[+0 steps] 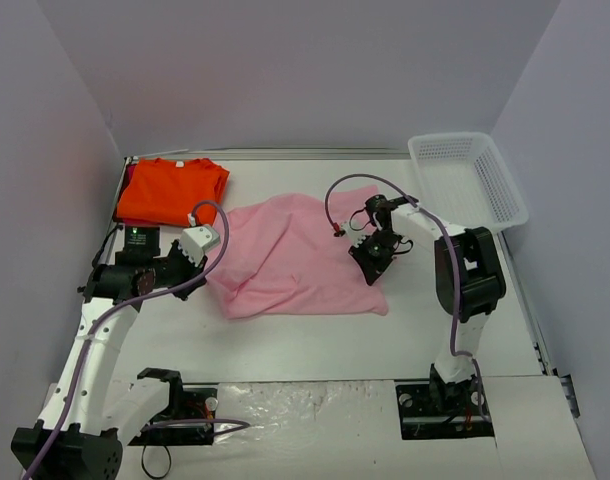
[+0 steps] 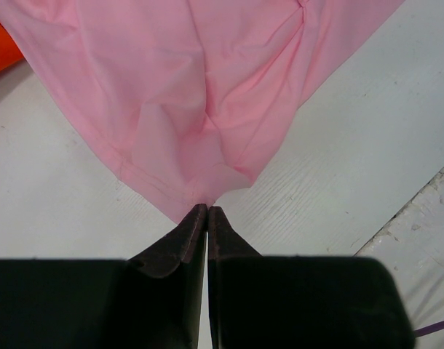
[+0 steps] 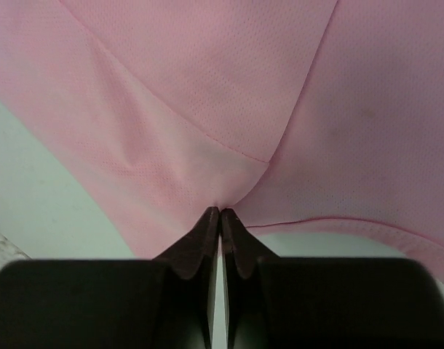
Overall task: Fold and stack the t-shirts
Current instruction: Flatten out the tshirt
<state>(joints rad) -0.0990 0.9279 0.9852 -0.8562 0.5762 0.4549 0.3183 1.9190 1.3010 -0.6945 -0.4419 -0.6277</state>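
The white table point(image 1: 315, 340) carries a light pink cloth t-shirt point(image 1: 295, 260), spread and rumpled at its middle. A bright orange cloth t-shirt point(image 1: 170, 192) lies folded just beyond the pink one's far left corner. A white plastic mesh basket point(image 1: 505, 190) sits to the pink shirt's far right, only bare mesh showing inside. My left gripper point(image 2: 207, 211) pinches the pink shirt's near left corner. My right gripper point(image 3: 220, 213) is clamped on a fold at its right edge.

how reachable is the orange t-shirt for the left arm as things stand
Probably not yet: the left gripper is shut on a corner of the pink t-shirt. The orange t-shirt lies close by, uncovered, so letting go should free the way.
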